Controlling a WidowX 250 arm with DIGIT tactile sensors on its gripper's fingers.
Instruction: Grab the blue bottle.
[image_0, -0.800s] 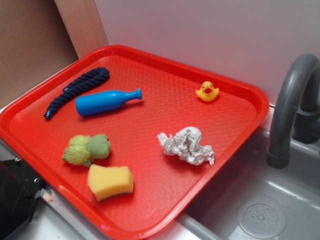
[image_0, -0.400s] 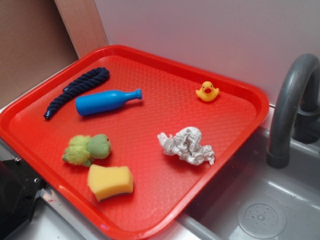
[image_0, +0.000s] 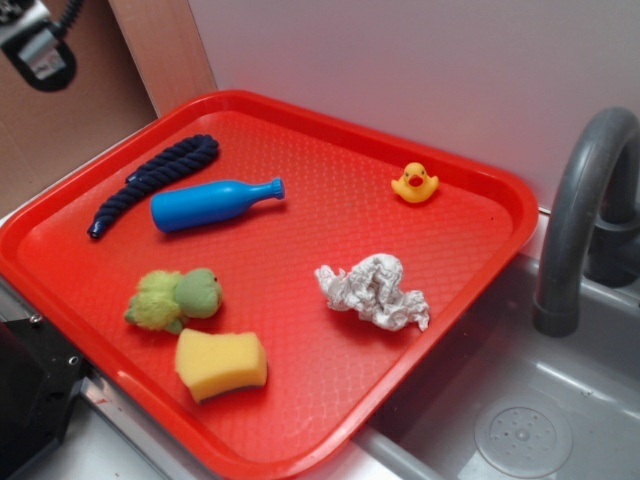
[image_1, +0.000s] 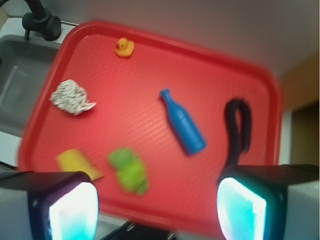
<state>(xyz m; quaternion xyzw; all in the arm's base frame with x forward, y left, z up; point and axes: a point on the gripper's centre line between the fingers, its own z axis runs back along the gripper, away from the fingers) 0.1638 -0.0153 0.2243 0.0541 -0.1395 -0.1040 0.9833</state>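
On the red tray (image_0: 330, 140), left to right: a dark rope (image_0: 155, 178) at the far left, the blue bottle (image_0: 208, 203) just beside it, a green plush toy (image_0: 178, 297) and yellow sponge (image_0: 220, 363) nearer the front, crumpled paper (image_0: 373, 290), then a rubber duck (image_0: 415, 183) towards the sink (image_0: 560, 420). The gripper (image_1: 157, 200) hangs high above with its fingers spread wide and empty, well apart from everything. In the wrist view the bottle (image_1: 183, 128) lies ahead, slightly right of centre, its long axis running diagonally, neck pointing away and left.
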